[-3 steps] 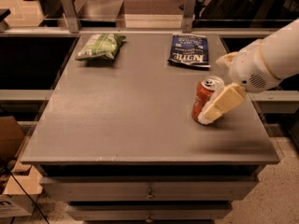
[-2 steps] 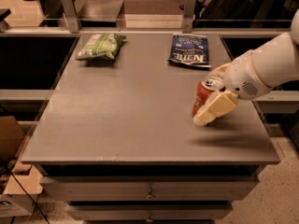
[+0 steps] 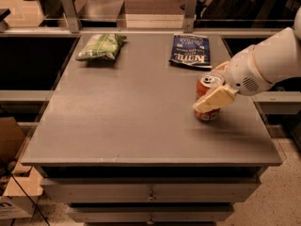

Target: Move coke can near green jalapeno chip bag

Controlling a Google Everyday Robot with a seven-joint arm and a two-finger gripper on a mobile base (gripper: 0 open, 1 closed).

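Note:
The coke can [image 3: 205, 87] is a small red can with a silver top, at the right side of the grey table [image 3: 131, 107]. My gripper [image 3: 209, 92] is closing on it. One cream finger [image 3: 214, 99] lies across the can's front and the other sits behind its top. The white arm reaches in from the right. The can's base is at the table surface. The green jalapeno chip bag [image 3: 101, 46] lies at the table's far left, well apart from the can.
A flat dark blue bag with white lettering [image 3: 190, 50] lies at the far middle-right, just behind the can. A metal rail with two posts [image 3: 68, 4] runs behind the table. Drawers sit below the front edge. A cardboard box [image 3: 11, 192] stands on the floor at left.
The front finger has slid left across the can's face. The can, tilted before, now stands more upright in almost the same spot. The bags have not moved.

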